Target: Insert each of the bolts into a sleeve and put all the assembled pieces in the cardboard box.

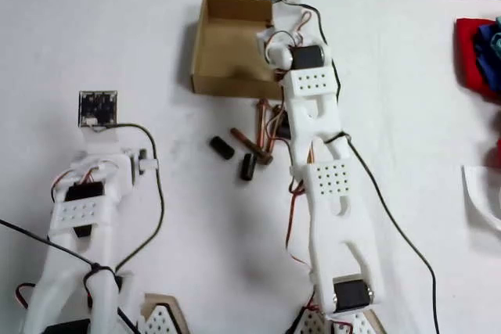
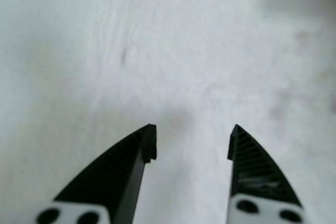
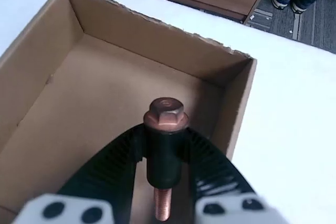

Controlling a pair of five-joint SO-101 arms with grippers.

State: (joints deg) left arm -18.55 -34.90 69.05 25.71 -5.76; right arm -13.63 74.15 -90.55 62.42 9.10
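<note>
The left gripper (image 2: 191, 140) hung wide open over the white worktop (image 2: 157, 51), touching nothing. In the high view, two black sleeves (image 1: 221, 147) and loose copper bolts (image 1: 250, 145) lay just near of the cardboard box (image 1: 211, 44). The right gripper (image 3: 165, 145) was clamped on a sleeved bolt (image 3: 166, 113), held over the box's inside.

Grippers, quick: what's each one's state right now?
Left gripper: open, empty, above the white table.
Right gripper: shut on the black cylindrical sleeve with the copper hex-head bolt in it, over the brown cardboard box.
</note>
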